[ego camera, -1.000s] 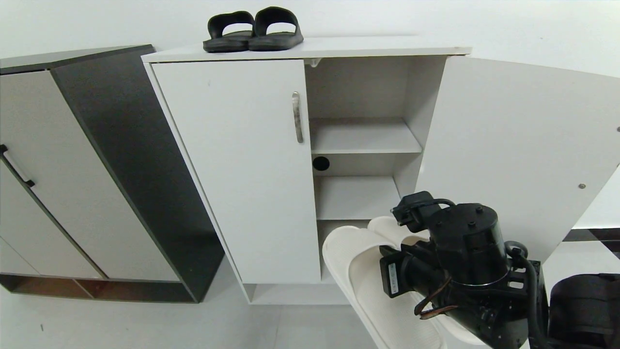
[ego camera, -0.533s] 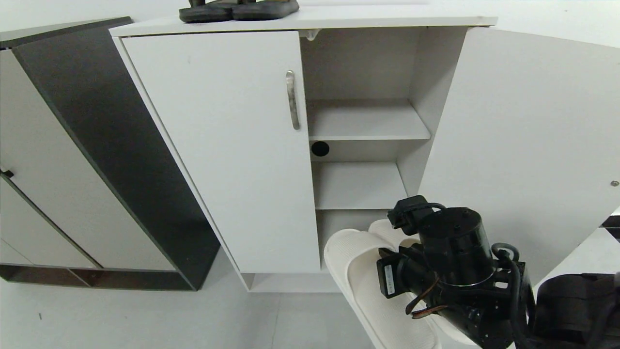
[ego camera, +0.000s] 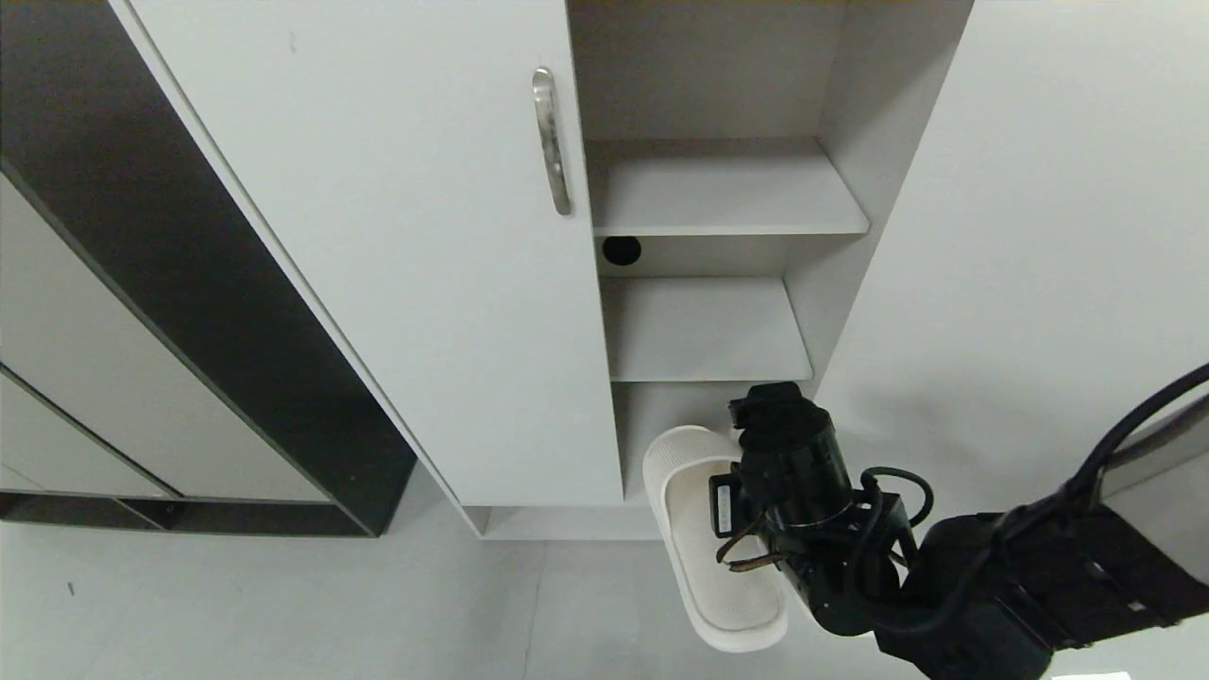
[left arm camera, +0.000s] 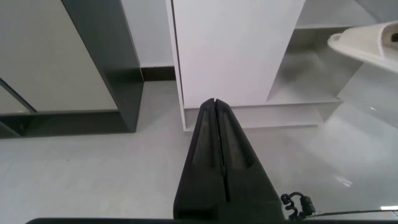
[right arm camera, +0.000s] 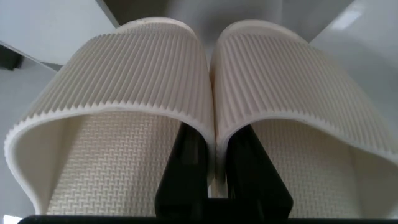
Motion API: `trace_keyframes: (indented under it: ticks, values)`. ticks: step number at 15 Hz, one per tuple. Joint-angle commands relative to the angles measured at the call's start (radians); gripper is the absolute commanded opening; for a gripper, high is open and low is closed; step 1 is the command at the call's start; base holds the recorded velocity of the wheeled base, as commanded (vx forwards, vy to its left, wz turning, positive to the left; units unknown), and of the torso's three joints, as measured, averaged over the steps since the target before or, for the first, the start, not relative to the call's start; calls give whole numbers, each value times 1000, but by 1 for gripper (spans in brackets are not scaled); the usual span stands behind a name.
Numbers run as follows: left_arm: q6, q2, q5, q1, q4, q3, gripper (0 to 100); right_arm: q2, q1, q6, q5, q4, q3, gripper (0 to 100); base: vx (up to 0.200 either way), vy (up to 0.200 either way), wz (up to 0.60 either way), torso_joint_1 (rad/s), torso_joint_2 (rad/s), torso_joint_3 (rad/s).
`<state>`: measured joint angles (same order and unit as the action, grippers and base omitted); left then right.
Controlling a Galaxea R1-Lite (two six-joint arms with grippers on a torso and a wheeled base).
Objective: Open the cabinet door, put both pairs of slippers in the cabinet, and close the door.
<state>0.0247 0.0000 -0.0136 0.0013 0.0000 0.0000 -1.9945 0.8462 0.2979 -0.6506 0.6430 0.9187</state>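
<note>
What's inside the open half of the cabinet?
An upper shelf, a lower shelf and a round hole in the back panel. The white slippers in the right gripper block most of the bottom compartment. The left half is behind the closed door.

I see a second cabinet (ego camera: 189, 283) with a black side panel and pale grey doors. A pale floor (ego camera: 283, 614) spreads before that cabinet, and a dark recess (ego camera: 189, 518) runs along its base.

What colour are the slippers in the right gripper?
Cream-white slippers, ribbed texture; best in the right wrist view.
</note>
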Motion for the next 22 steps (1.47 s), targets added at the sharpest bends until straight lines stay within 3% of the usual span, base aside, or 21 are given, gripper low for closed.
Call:
trace_keyframes:
  ticks: [1, 8, 22]
  values:
    - [-2, 2, 0, 0, 0, 0, 0, -86, -9, -5, -34, 49, 38, 0, 0, 0, 0, 7, 7, -188]
    - [-2, 2, 0, 0, 0, 0, 0, -127, -15, -275, -70, 458, 95, 0, 0, 0, 0, 2, 2, -67]
    - [-2, 2, 0, 0, 0, 0, 0, -207, -45, -327, -109, 632, 80, 0, 14, 0, 0, 0, 0, 0]
